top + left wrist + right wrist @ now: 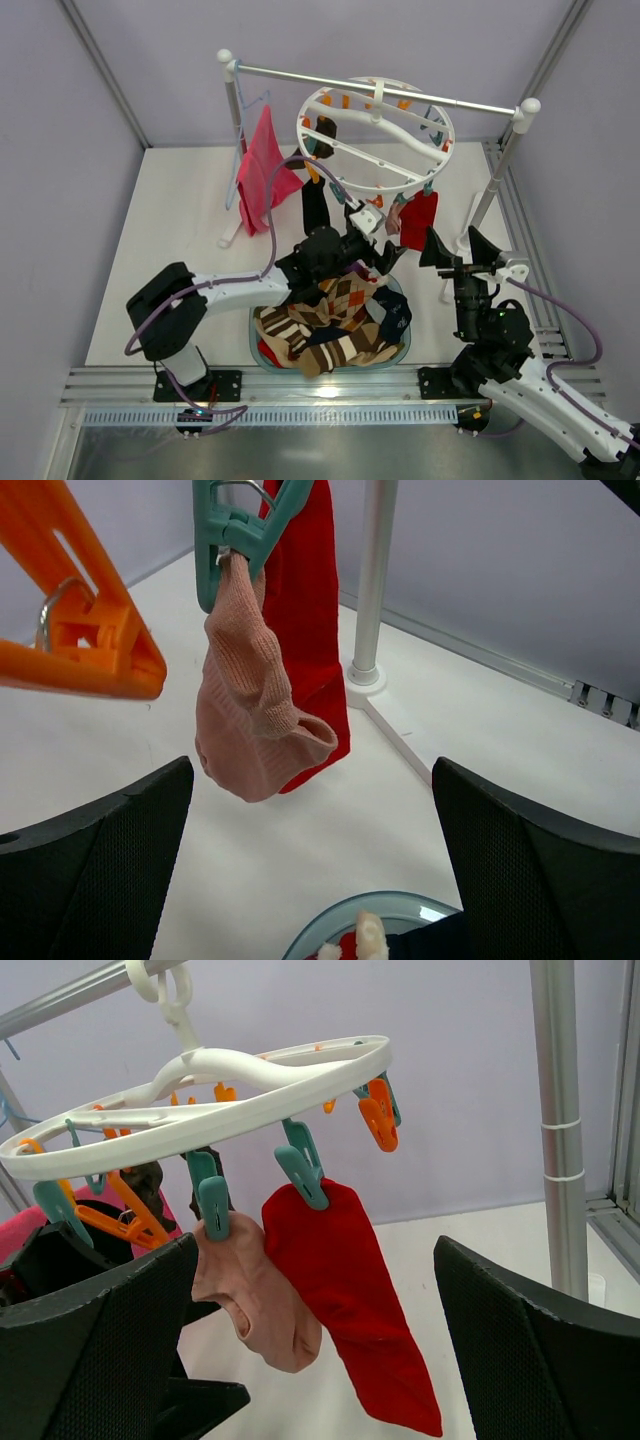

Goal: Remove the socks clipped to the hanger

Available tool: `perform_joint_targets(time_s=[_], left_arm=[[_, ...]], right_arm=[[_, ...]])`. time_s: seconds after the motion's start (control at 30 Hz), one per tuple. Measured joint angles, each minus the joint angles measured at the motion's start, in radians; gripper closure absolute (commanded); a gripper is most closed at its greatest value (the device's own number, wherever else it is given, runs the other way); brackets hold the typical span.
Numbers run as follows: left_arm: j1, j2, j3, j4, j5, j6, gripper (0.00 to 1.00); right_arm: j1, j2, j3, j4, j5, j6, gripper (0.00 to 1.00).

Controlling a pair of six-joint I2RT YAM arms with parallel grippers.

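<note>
The white round hanger (375,135) (200,1090) hangs from the rail by its centre hook, with orange and teal clips around it. A red sock (417,220) (350,1300) and a pale pink sock (255,1295) (245,700) hang side by side from teal clips at its near edge. A black sock (313,205) hangs on its left side. My left gripper (380,245) (315,850) is open just below and in front of the pink sock, with nothing between its fingers. My right gripper (460,245) (310,1350) is open to the right, facing both socks and apart from them.
A clear bluish basin (400,345) (350,920) holding several loose socks sits between the arms. A pink cloth (262,170) hangs at the rail's left end. The rail's white right post (495,190) (560,1130) (372,580) stands to the right of the red sock. An empty orange clip (85,640) hangs near my left gripper.
</note>
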Motion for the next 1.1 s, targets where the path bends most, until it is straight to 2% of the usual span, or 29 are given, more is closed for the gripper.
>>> perform_joint_targets(time_s=[0.3,0.43,0.7,0.73,0.8,0.87,0.9,1.0,1.1], left_arm=[[0.006,0.132,0.028,0.163,-0.079,-0.016,0.00],[0.007,0.179,0.044,0.217,-0.132,-0.017,0.21],[0.008,0.211,0.047,0.337,-0.206,-0.003,0.43],[0.008,0.211,0.047,0.351,-0.209,0.001,0.55],[0.008,0.213,0.047,0.377,-0.216,0.005,0.71],[0.008,0.217,0.046,0.398,-0.220,0.010,0.81],[0.008,0.217,0.046,0.404,-0.221,0.011,0.81],[0.008,0.217,0.036,0.429,-0.222,0.009,0.93],[0.008,0.217,0.015,0.443,-0.221,0.008,0.99]], right_arm=[[0.000,-0.061,-0.017,-0.010,-0.018,0.015,0.00],[0.000,-0.084,-0.019,-0.020,-0.035,0.027,0.00],[0.000,-0.074,-0.022,-0.027,-0.062,0.029,0.00],[0.000,-0.070,-0.022,-0.028,-0.065,0.029,0.00],[0.000,-0.062,-0.022,-0.029,-0.071,0.029,0.00],[0.000,-0.055,-0.022,-0.030,-0.074,0.029,0.01],[0.000,-0.052,-0.022,-0.030,-0.076,0.029,0.01],[0.000,-0.048,-0.022,-0.031,-0.080,0.029,0.00],[0.000,-0.039,-0.022,-0.031,-0.089,0.029,0.00]])
